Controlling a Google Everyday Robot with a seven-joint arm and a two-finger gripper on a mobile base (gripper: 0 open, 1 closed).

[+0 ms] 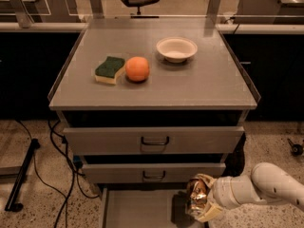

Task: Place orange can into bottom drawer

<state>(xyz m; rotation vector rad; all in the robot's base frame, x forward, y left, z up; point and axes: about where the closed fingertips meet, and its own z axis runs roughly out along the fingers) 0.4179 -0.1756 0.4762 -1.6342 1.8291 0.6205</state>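
The bottom drawer [137, 210] is pulled out at the lower edge of the camera view, a flat grey tray below the two handled drawers. My gripper [198, 200] reaches in from the lower right on a white arm. It is shut on the orange can [195, 198], shiny copper and silver. It holds the can above the drawer's right side, just in front of the middle drawer's face. The gripper's tan fingers [207, 213] wrap around the can.
On the cabinet top [209, 87] lie a green and yellow sponge [109, 69], a round orange fruit [137, 69] and a white bowl [176, 49]. Black cables [61, 160] and a dark stand foot [19, 184] lie on the floor at the left.
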